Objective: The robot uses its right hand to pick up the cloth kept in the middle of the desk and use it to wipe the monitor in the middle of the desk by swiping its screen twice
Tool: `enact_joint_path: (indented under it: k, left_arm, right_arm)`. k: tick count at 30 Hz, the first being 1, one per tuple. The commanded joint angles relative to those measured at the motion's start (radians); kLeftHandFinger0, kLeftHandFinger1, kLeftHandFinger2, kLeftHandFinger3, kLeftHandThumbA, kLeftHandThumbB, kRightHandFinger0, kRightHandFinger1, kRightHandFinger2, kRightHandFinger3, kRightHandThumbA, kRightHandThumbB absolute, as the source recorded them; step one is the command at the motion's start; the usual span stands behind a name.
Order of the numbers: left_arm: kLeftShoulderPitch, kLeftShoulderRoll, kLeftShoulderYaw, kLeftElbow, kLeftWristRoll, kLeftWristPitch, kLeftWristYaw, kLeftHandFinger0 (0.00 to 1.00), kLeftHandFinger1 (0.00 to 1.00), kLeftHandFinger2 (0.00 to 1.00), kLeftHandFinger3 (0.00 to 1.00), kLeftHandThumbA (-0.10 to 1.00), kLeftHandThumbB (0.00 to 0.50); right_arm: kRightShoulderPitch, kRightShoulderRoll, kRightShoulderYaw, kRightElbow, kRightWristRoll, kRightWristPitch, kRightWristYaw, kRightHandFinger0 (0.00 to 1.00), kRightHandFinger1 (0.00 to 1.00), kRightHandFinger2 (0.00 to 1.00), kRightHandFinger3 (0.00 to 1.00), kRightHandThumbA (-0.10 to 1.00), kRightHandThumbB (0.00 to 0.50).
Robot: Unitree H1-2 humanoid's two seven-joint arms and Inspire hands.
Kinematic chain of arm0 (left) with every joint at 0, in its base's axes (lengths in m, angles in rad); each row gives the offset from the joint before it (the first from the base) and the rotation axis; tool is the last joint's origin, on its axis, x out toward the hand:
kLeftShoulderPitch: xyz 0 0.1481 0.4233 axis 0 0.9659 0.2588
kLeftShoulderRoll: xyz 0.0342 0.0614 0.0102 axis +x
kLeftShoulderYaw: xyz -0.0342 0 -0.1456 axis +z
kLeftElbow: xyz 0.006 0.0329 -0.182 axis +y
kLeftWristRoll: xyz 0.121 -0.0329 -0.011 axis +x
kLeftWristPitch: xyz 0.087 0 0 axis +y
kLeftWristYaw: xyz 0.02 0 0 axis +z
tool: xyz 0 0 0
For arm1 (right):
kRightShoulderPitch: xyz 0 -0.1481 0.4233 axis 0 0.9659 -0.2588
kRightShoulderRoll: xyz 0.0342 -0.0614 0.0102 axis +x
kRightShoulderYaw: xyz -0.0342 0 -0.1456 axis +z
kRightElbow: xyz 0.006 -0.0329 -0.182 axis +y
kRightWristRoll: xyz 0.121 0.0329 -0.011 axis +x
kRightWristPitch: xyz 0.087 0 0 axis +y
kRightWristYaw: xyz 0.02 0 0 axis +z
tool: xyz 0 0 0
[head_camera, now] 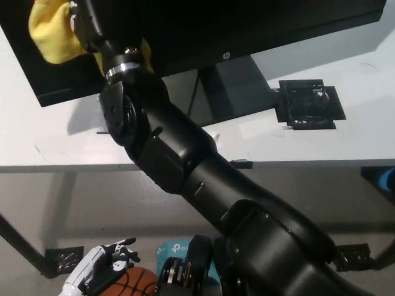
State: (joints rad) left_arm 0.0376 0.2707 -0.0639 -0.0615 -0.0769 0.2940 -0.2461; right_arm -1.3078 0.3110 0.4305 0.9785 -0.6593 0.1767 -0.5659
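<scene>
A white surface (pixel 55 139) runs across the view with grey floor below it, and the black monitor (pixel 247 24) stands on it, its screen filling the top of the picture. The right hand (pixel 86 28) is up at the screen's left part, its fingers clenched around the yellow cloth (pixel 52 31), which lies against the dark glass. To swipe well, I judge the hand should keep the cloth flat on the screen with light, even pressure and travel in a straight line, so the monitor does not tip on its stand (pixel 231 86). The white left hand (pixel 102 268) rests low at the lower left, fingers spread and empty, beside an orange ball (pixel 133 285).
</scene>
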Motion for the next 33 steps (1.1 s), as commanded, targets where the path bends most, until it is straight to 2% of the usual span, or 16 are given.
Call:
enact_joint_path:
  k: [1, 3, 6, 8, 9, 13, 17, 18, 20, 24, 26, 27, 28, 30, 31, 33]
  left_arm:
    - [-0.003, 0.006, 0.003, -0.027, -0.003, -0.004, -0.009, 0.83, 0.83, 0.91, 1.00, 0.25, 0.067]
    - [0.002, 0.004, 0.009, -0.032, -0.009, 0.004, -0.008, 0.84, 0.83, 0.91, 1.00, 0.23, 0.059]
    - [0.004, 0.005, 0.007, -0.029, -0.005, 0.002, -0.009, 0.86, 0.85, 0.93, 1.00, 0.26, 0.066]
    - [0.002, 0.002, 0.011, -0.018, -0.010, -0.013, -0.012, 0.85, 0.84, 0.91, 1.00, 0.27, 0.082]
    - [0.002, 0.001, 0.011, -0.016, -0.007, -0.017, -0.011, 0.84, 0.83, 0.91, 1.00, 0.31, 0.090]
    - [0.003, 0.004, 0.007, -0.018, 0.006, -0.019, -0.008, 0.85, 0.84, 0.91, 1.00, 0.32, 0.088]
    - [0.004, 0.009, 0.016, -0.010, -0.001, -0.034, -0.012, 0.85, 0.85, 0.92, 1.00, 0.32, 0.077]
    - [0.005, 0.011, 0.019, -0.011, -0.001, -0.035, -0.011, 0.84, 0.84, 0.92, 1.00, 0.32, 0.083]
    - [0.004, 0.016, 0.024, -0.007, -0.003, -0.041, -0.012, 0.83, 0.84, 0.92, 1.00, 0.33, 0.087]
    - [0.012, 0.019, 0.028, -0.007, 0.001, -0.051, -0.012, 0.85, 0.85, 0.93, 1.00, 0.33, 0.086]
    - [0.016, 0.018, 0.029, -0.008, 0.004, -0.051, -0.010, 0.85, 0.87, 0.94, 1.00, 0.32, 0.087]
    - [0.024, 0.015, 0.034, -0.022, 0.001, -0.037, -0.005, 0.87, 0.86, 0.94, 1.00, 0.30, 0.080]
    - [0.025, 0.015, 0.035, -0.021, 0.002, -0.039, -0.006, 0.87, 0.87, 0.94, 1.00, 0.30, 0.086]
    - [0.030, 0.014, 0.039, -0.019, 0.002, -0.046, -0.005, 0.87, 0.86, 0.93, 1.00, 0.29, 0.078]
    - [0.031, 0.012, 0.045, -0.011, -0.003, -0.055, -0.006, 0.86, 0.85, 0.92, 1.00, 0.28, 0.077]
    - [0.032, 0.013, 0.047, -0.012, 0.000, -0.060, -0.005, 0.86, 0.84, 0.90, 1.00, 0.30, 0.079]
  right_arm:
    - [-0.032, -0.018, 0.008, -0.009, -0.013, -0.055, -0.029, 0.00, 0.00, 0.35, 0.36, -0.10, 0.031]
    - [-0.035, -0.034, 0.021, 0.008, -0.024, -0.064, -0.034, 0.00, 0.00, 0.33, 0.34, -0.10, 0.000]
    - [-0.022, -0.060, 0.028, -0.014, -0.022, -0.073, -0.010, 0.00, 0.00, 0.27, 0.42, -0.10, 0.075]
    - [-0.004, -0.089, 0.046, -0.061, -0.045, -0.035, 0.010, 0.00, 0.00, 0.25, 0.28, -0.10, 0.095]
    - [0.011, -0.107, 0.055, -0.095, -0.052, -0.028, 0.024, 0.00, 0.00, 0.19, 0.07, -0.10, 0.148]
    - [0.105, -0.200, 0.078, -0.302, -0.069, 0.011, 0.137, 0.00, 0.00, 0.30, 0.01, -0.10, 0.190]
    - [0.230, -0.312, 0.088, -0.528, -0.086, -0.001, 0.203, 0.00, 0.00, 0.31, 0.06, -0.10, 0.130]
    - [0.247, -0.327, 0.087, -0.561, -0.084, 0.004, 0.222, 0.00, 0.00, 0.35, 0.18, -0.10, 0.122]
    - [0.295, -0.373, 0.084, -0.648, -0.088, 0.031, 0.276, 0.00, 0.02, 0.41, 0.37, -0.10, 0.174]
    - [0.395, -0.457, 0.073, -0.793, -0.089, 0.039, 0.338, 0.00, 0.00, 0.37, 0.42, -0.10, 0.228]
    - [0.426, -0.477, 0.070, -0.815, -0.096, 0.030, 0.335, 0.00, 0.00, 0.38, 0.39, -0.10, 0.211]
    - [0.494, -0.524, 0.056, -0.829, -0.084, 0.003, 0.324, 0.00, 0.00, 0.37, 0.38, -0.10, 0.137]
    - [0.516, -0.541, 0.052, -0.835, -0.085, 0.007, 0.332, 0.00, 0.00, 0.35, 0.41, -0.10, 0.164]
    - [0.538, -0.556, 0.046, -0.823, -0.087, -0.006, 0.324, 0.00, 0.00, 0.31, 0.26, -0.10, 0.207]
    - [0.548, -0.570, 0.046, -0.809, -0.098, -0.005, 0.320, 0.00, 0.00, 0.29, 0.34, -0.10, 0.245]
    - [0.554, -0.593, 0.037, -0.775, -0.095, -0.009, 0.328, 0.00, 0.00, 0.28, 0.19, -0.10, 0.199]
